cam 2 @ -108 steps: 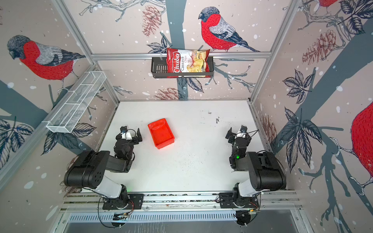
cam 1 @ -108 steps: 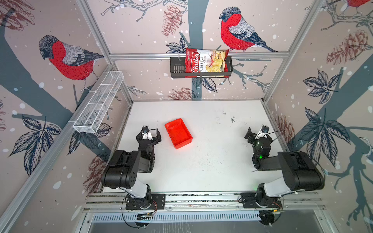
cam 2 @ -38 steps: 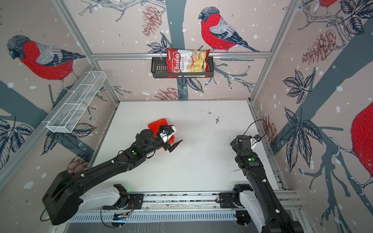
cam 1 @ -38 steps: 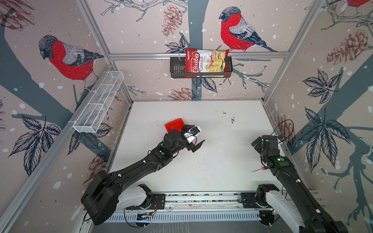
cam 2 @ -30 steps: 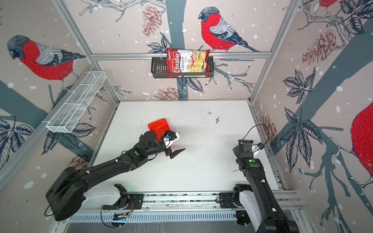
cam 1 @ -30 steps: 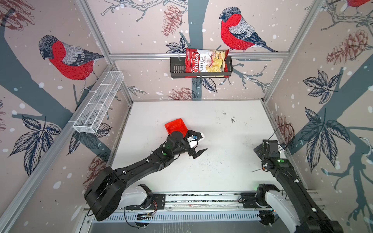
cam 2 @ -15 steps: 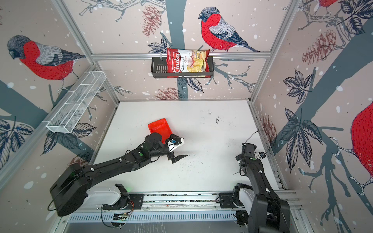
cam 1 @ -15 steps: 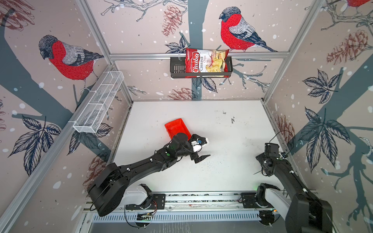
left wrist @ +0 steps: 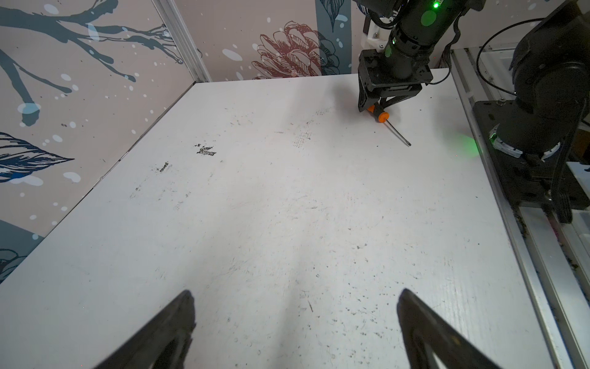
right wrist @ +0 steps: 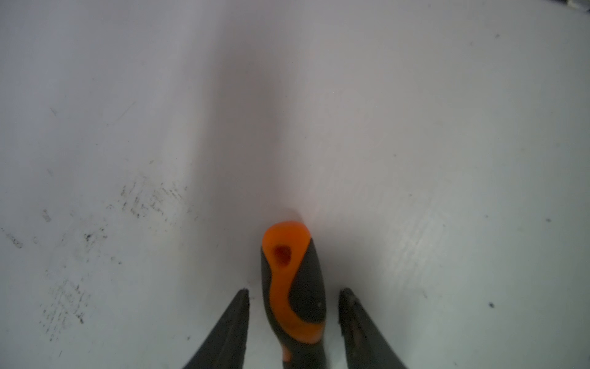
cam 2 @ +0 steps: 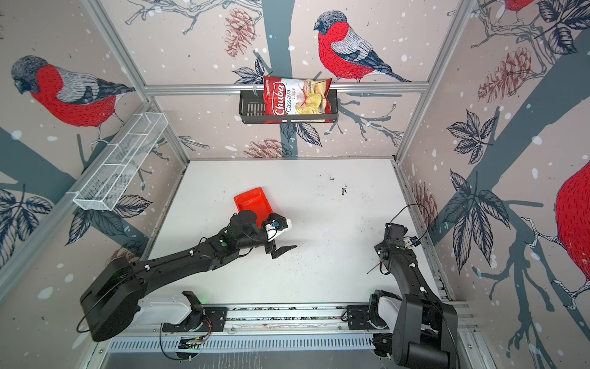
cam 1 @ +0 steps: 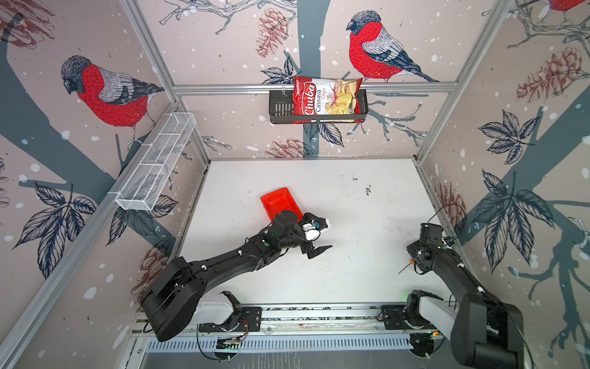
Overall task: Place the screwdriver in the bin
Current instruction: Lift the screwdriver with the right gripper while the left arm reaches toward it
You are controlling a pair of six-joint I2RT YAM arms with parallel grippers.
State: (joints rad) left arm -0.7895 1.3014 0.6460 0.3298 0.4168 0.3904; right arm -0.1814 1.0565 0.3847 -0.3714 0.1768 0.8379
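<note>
Well right of the bin [cam 1: 278, 202], the screwdriver [right wrist: 289, 255] lies flat on the desk [cam 1: 357, 204].
Right gripper [right wrist: 292, 291] straddles its handle, jaws narrow, with slim gaps showing on either side; left gripper [left wrist: 295, 297], just beside the bin, gapes wide, holding nothing.

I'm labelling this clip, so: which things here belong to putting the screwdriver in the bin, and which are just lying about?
Part of the job: screwdriver, red bin.
Just lying about: bag of chips, black basket holding it, white wire basket on the side wall.
</note>
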